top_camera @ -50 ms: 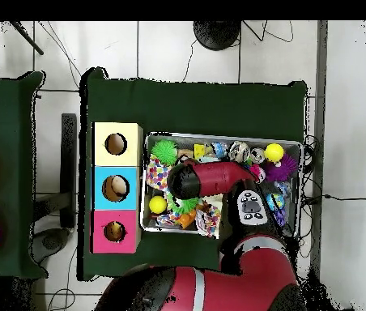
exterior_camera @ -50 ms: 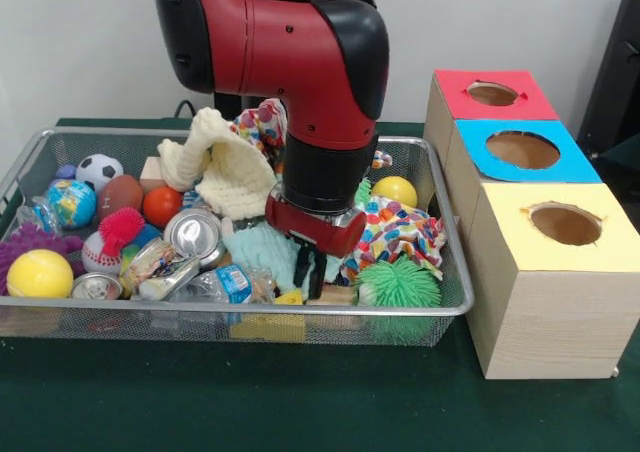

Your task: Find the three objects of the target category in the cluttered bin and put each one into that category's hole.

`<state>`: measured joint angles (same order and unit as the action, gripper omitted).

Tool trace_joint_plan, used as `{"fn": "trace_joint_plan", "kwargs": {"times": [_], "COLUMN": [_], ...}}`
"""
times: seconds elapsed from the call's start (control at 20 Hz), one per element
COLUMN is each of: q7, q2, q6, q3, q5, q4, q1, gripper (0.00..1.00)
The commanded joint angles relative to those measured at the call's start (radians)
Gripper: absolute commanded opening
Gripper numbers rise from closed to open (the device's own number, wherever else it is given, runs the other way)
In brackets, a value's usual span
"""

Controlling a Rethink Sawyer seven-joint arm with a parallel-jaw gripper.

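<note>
My gripper [exterior_camera @ -50 ms: 312, 272] reaches down into the wire bin [exterior_camera @ -50 ms: 420, 310], low over a teal cloth [exterior_camera @ -50 ms: 262, 247] near the front middle. Whether it holds anything cannot be seen. In the overhead view the red arm [top_camera @ -50 ms: 210, 180] hides the gripper. Left of it in the front view lie crushed silver cans [exterior_camera @ -50 ms: 193, 234] and a plastic bottle [exterior_camera @ -50 ms: 220, 284]. A green spiky ball [exterior_camera @ -50 ms: 398, 284] and a multicoloured cloth [exterior_camera @ -50 ms: 400, 234] lie right of the gripper in that view. Beside the bin stand three boxes with holes on top: red [exterior_camera @ -50 ms: 455, 84], blue [exterior_camera @ -50 ms: 470, 137] and yellow [exterior_camera @ -50 ms: 540, 302].
A cream knitted cloth [exterior_camera @ -50 ms: 225, 167] is heaped behind the arm. Balls fill the left end in the front view: a yellow ball [exterior_camera @ -50 ms: 40, 272], a globe ball [exterior_camera @ -50 ms: 70, 202], a soccer ball [exterior_camera @ -50 ms: 98, 169], an orange ball [exterior_camera @ -50 ms: 162, 205]. Another yellow ball [exterior_camera @ -50 ms: 395, 190] sits at the back right in that view.
</note>
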<state>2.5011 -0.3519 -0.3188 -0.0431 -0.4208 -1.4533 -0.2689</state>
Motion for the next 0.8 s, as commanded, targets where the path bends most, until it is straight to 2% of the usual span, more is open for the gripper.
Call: {"fn": "trace_joint_plan", "kwargs": {"times": [0.05,0.2,0.45,0.6,0.8], "q7": [-0.075,-0.069,-0.071,-0.071,-0.092], "q2": [0.195,0.188,0.116,0.018,-0.156], "q6": [-0.04,-0.065,-0.111,-0.138,-0.214], "q3": [0.03,0.024,-0.011,-0.04,-0.108], "q5": [-0.092,-0.071,-0.027,0.003,0.065], "q4": [0.001,0.002,-0.055,-0.145,-0.28], "q1": [-0.047,-0.051,-0.076,-0.097,-0.151], "gripper": [0.0,0.0,0.0,0.0,0.0]}}
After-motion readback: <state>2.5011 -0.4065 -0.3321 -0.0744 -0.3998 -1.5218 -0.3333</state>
